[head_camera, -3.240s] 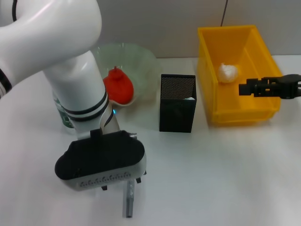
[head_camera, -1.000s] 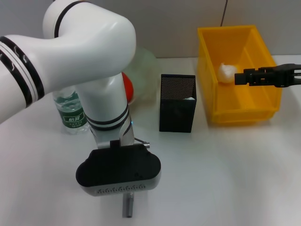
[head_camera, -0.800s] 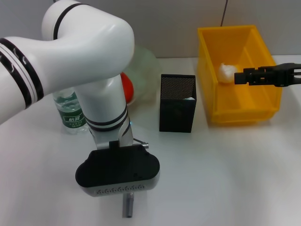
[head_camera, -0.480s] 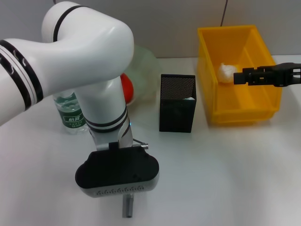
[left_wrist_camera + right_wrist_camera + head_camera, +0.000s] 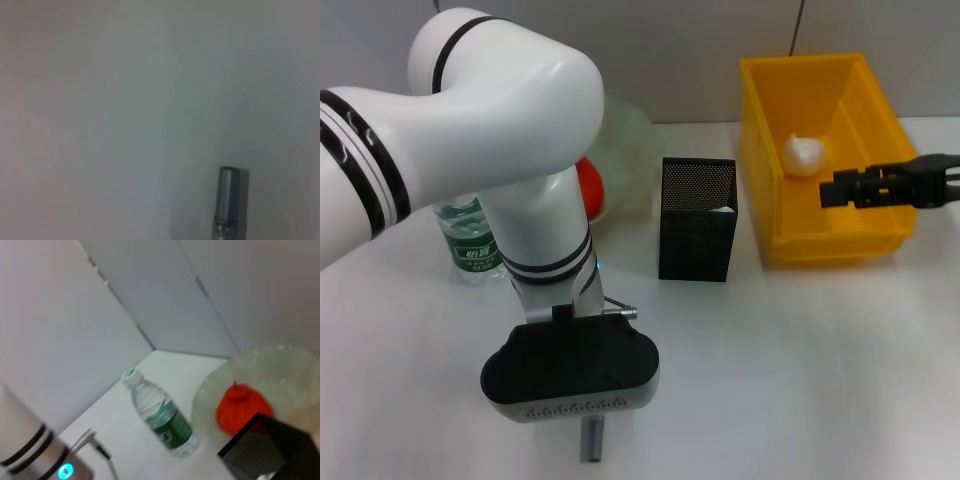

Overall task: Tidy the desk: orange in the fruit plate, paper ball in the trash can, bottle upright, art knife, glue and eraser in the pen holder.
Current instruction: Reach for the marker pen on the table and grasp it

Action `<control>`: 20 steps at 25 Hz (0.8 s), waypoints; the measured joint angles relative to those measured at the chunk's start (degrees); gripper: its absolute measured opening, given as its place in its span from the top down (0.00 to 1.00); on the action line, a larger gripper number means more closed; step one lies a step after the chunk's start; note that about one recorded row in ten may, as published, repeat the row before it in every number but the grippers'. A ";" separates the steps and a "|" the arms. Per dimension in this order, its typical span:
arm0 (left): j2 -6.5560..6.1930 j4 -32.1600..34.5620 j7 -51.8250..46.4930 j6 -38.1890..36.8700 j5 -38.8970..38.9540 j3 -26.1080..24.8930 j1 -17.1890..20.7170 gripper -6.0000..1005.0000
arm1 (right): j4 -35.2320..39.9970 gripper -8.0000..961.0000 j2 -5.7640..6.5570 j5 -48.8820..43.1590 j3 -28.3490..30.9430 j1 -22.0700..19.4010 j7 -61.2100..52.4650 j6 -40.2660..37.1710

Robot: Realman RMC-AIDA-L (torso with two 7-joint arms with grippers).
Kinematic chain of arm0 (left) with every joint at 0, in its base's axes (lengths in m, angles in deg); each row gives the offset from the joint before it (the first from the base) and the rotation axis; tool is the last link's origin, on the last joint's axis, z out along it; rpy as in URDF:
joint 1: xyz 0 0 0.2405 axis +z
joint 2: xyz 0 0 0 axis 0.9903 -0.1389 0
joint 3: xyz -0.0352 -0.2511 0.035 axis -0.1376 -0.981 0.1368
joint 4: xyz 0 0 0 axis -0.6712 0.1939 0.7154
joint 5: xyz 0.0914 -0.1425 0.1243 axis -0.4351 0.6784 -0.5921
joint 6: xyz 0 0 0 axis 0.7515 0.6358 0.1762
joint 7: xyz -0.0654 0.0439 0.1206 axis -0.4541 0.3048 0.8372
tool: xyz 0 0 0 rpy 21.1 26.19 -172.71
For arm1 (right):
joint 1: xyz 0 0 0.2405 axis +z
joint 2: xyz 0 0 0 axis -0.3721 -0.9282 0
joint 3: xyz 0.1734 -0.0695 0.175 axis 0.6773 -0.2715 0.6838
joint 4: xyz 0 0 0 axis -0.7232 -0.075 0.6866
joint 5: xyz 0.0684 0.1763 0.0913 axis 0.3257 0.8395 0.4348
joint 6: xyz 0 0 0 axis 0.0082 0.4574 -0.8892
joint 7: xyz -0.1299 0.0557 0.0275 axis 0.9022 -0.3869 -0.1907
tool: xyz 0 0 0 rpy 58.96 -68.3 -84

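The left gripper (image 5: 582, 425) hangs low over the near part of the table (image 5: 800, 360), its black housing covering its fingers in the head view. A grey metal knife (image 5: 591, 440) pokes out from under that housing toward the near edge, lying flat on the table; in the left wrist view only its blunt grey end (image 5: 229, 200) shows against bare tabletop. The left gripper's fingers are partly open; whether they touch the knife cannot be told.

Beyond the left gripper, on its far right, stands the black mesh pen holder (image 5: 697, 218), upright, with something white showing at its inner corner. Behind the left arm, the orange (image 5: 590, 186) sits in the pale green fruit plate (image 5: 625, 140); the bottle (image 5: 468, 235) stands upright on the far left of the gripper.

The right gripper (image 5: 832, 189) reaches over the yellow trash can (image 5: 825, 240), its fingers apart and holding nothing. The paper ball (image 5: 804, 153) lies inside the trash can, just beyond and beside the right gripper's tips, apart from them.
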 joint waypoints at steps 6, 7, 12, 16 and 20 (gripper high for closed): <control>0.00 0.23 -0.12 0.13 0.01 0.04 -0.01 0.57 | -0.07 0.27 0.36 -2.43 0.00 0.00 -0.54 -1.99; 0.00 0.25 -0.15 0.16 0.01 0.04 -0.01 0.57 | -0.07 0.27 0.36 -2.43 0.00 0.00 -0.54 -1.99; 0.00 0.45 -0.17 0.40 0.10 0.03 -0.01 0.58 | -0.03 0.27 -0.02 -4.91 0.00 1.03 -0.49 -1.62; 0.00 0.67 -0.19 0.70 0.11 0.41 0.35 0.59 | -0.03 0.27 -0.04 -4.95 0.00 1.19 -0.49 -1.32; 0.00 0.99 -0.20 0.94 0.11 0.63 0.77 0.60 | -0.09 0.27 -0.06 -4.96 0.00 1.28 -0.43 -1.07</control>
